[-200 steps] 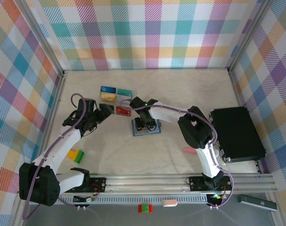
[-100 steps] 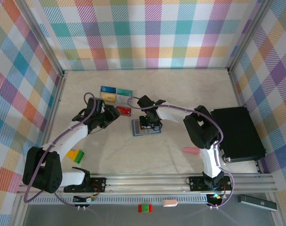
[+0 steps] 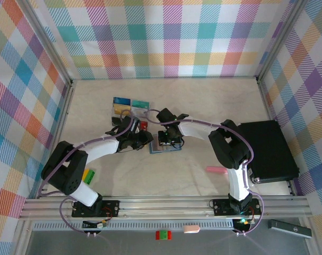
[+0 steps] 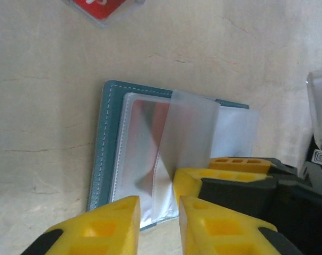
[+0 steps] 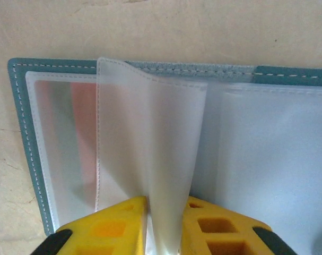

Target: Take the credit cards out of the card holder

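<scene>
The teal card holder (image 3: 164,147) lies open on the table, its cover (image 4: 101,159) and stitched edge (image 5: 23,133) plain to see. My right gripper (image 5: 166,226) is shut on one clear sleeve (image 5: 166,149) and holds it upright from the booklet; it sits over the holder (image 3: 168,139). My left gripper (image 4: 158,226) is nearly shut, low at the holder's near-left edge, with nothing between its fingers (image 4: 102,226). A reddish tint (image 5: 81,133) shows through the left sleeve. A red credit card (image 4: 102,6) lies just beyond. Other credit cards (image 3: 130,104) lie behind it.
A big black box (image 3: 267,151) sits at the right. A pink object (image 3: 214,170) lies near the front right, and yellow and green blocks (image 3: 87,175) at the front left. The left arm stretches across the table from the left.
My left gripper has swung right, from beside the laid-out cards to the holder's left edge. The right gripper has stayed on the holder.
</scene>
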